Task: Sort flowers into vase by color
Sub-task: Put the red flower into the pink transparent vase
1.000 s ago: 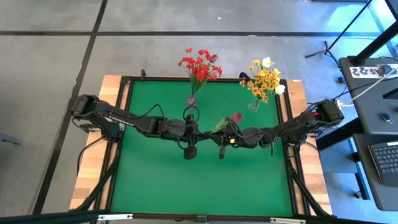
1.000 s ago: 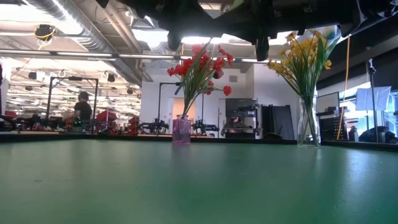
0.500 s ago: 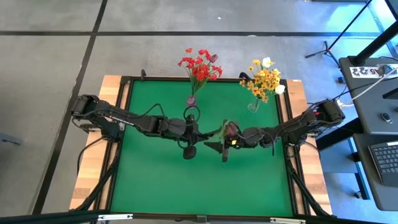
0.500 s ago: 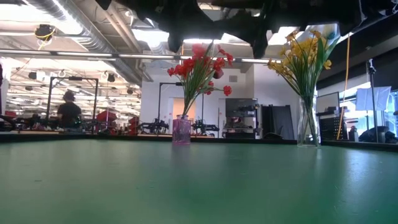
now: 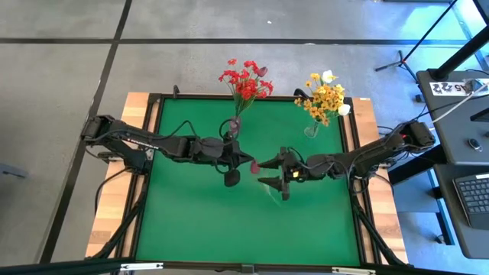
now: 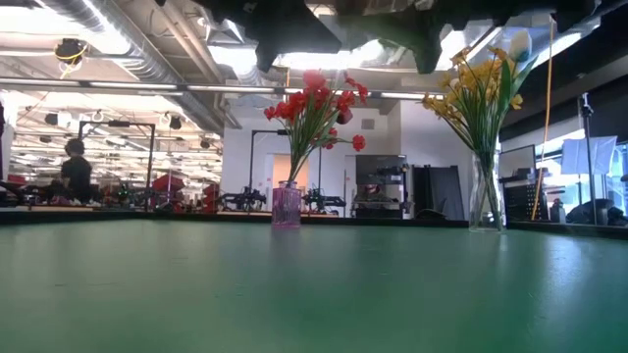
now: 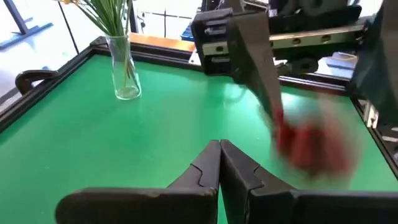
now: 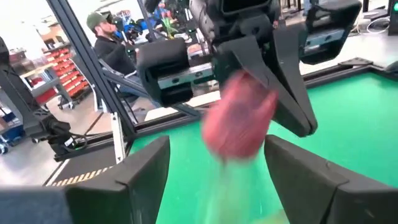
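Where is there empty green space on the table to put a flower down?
The near half of the green table, below both tools, is bare. The far edge is crowded by the purple vase and clear vase; the middle by the left tool and right tool.

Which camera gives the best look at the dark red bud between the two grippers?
The right wrist view: the dark red bud fills the middle, blurred, just beyond the right arm's open fingers. The left wrist view shows it blurred to one side. The high view shows a small speck. The low view misses it.
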Motion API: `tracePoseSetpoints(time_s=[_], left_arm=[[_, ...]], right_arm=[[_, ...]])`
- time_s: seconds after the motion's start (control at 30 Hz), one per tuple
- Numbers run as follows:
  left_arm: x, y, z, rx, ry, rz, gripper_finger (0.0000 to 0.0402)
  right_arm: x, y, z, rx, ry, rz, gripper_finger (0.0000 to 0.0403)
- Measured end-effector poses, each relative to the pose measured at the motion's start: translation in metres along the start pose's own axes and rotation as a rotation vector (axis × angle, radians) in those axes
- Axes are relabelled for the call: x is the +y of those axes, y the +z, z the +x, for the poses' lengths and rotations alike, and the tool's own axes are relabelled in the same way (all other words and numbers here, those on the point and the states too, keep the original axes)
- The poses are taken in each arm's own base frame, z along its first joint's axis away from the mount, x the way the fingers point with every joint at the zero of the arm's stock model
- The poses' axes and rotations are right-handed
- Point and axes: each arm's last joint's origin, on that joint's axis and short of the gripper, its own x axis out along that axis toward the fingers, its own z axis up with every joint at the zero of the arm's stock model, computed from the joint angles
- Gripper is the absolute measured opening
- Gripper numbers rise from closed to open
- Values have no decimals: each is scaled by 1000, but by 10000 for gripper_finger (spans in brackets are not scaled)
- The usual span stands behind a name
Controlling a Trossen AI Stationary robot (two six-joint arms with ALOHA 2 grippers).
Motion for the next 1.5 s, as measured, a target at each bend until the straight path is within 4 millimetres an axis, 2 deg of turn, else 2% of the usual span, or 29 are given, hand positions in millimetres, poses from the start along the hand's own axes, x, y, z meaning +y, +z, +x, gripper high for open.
tracePoseSetpoints(time_s=[0.13,0.4,0.57,0.67,0.9,0.97,1.13,1.2,1.37,1.5], left_arm=[[0,-2,0,17,-8,-4,0],[2,-9,-2,93,39,13,0],[5,-9,-13,136,61,26,0],[-1,-11,-15,152,23,30,0],[-6,-15,-14,171,22,48,0],[-7,-15,-14,147,-3,43,0],[-13,-18,-11,23,-220,87,0],[-10,-19,-14,-13,-240,92,0],[3,-17,-19,-141,-299,67,0],[6,-28,-20,-165,-353,28,0]], right_arm=[[0,0,-1,1,-13,-1,261],[-8,-13,-4,141,-119,-9,261],[-18,-35,-13,397,-210,-101,261],[-23,-50,-13,509,-242,-103,261],[-30,-83,0,640,-254,-103,261],[-33,-94,3,673,-267,-113,261],[-38,-117,14,708,-281,-121,261],[-40,-124,14,733,-291,-127,261],[-42,-131,19,723,-298,-125,261],[-42,-131,19,727,-299,-126,259]])
